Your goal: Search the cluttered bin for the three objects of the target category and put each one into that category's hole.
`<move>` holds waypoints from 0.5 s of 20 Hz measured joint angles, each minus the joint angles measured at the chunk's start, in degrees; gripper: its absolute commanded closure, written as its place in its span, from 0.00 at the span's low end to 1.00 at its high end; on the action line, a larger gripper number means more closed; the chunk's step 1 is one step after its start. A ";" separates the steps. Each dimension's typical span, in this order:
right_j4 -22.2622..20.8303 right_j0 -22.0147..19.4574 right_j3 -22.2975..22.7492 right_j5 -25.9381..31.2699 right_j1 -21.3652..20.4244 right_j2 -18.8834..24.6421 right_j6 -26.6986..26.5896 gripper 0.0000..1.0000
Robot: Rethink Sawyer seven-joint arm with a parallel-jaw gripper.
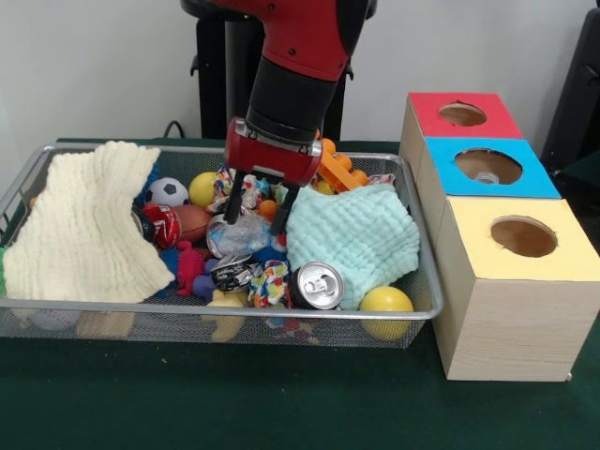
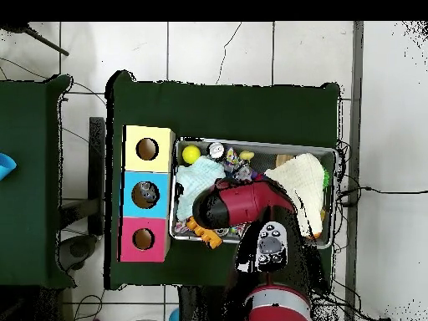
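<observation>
Here the pincer (image 1: 261, 207) hangs spread over a crumpled wrapper (image 1: 237, 232) in the bin (image 1: 427, 272), between two cloths.

A table covered in dark green cloth (image 1: 281, 403) carries everything here. Directly on it sits a wire mesh bin (image 1: 225, 319), long and shallow, its near rim running parallel to the table's front edge in the front view. Just beside the bin's end, in that view to its right, stands a row of three wooden boxes touching one another, each with a round hole in a coloured top: a yellow-topped box (image 1: 511, 281) nearest the camera, a blue-topped box (image 1: 487, 169) in the middle, and a red-topped box (image 1: 459, 114) farthest back.
</observation>
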 measured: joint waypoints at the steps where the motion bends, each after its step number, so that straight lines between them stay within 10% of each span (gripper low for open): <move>1: 0.01 0.19 0.00 -0.18 0.13 -0.20 0.00 0.00; 10: 0.52 1.41 0.04 -2.24 1.74 -2.08 0.00 0.00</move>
